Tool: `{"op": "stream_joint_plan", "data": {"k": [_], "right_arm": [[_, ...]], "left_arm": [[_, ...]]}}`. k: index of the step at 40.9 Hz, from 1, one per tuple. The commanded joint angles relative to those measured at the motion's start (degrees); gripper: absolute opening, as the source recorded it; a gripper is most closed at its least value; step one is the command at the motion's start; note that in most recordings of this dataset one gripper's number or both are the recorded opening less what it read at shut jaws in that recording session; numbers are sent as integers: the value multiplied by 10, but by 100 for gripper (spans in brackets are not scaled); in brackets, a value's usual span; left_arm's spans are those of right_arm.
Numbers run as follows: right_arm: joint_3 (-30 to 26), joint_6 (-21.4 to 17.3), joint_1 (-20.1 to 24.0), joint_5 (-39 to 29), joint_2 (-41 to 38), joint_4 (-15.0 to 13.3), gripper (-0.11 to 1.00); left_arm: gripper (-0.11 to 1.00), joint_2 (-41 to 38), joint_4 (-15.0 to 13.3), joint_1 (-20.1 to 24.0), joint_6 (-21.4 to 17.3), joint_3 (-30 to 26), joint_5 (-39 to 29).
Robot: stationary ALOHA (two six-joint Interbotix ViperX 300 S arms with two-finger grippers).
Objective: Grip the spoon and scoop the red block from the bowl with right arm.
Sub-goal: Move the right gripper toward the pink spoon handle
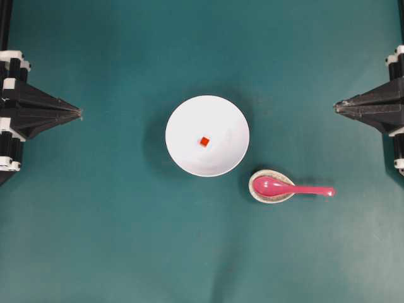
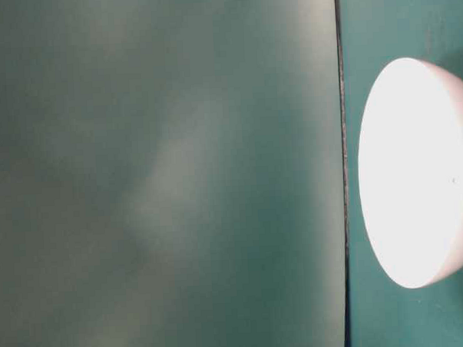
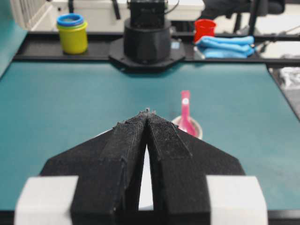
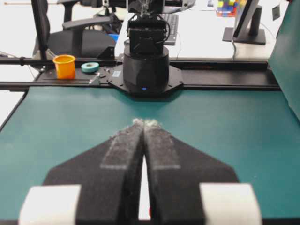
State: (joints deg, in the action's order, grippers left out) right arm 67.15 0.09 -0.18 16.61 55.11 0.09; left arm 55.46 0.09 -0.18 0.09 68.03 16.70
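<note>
In the overhead view a white bowl stands mid-table with a tiny red block on its floor. To its lower right a magenta spoon lies with its scoop in a speckled egg-shaped dish and its handle pointing right. My right gripper rests shut at the right edge, well away from the spoon. My left gripper rests shut at the left edge. The left wrist view shows the left gripper closed, the spoon beyond it. The right wrist view shows the right gripper closed, empty.
The table-level view shows the bowl's inside and outer wall. Beyond the table stand a yellow jar, a red cup and blue cloths. An orange cup and a tape roll sit beside the other arm's base.
</note>
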Motion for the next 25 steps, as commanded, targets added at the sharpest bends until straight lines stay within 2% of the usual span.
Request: {"op": "stream_joint_plan", "data": {"k": [1, 2, 6, 25], "right_arm": [[-9, -8, 5, 1, -9, 1, 0], [-11, -9, 6, -7, -21, 1, 0], [-14, -10, 5, -7, -43, 3, 0], [-23, -31, 15, 76, -82, 15, 0]], "left_arm": [[0, -6, 11, 2, -9, -18, -33], [0, -5, 11, 2, -5, -22, -61], [0, -4, 11, 2, 0, -26, -84], [0, -1, 10, 2, 2, -29, -99]]}}
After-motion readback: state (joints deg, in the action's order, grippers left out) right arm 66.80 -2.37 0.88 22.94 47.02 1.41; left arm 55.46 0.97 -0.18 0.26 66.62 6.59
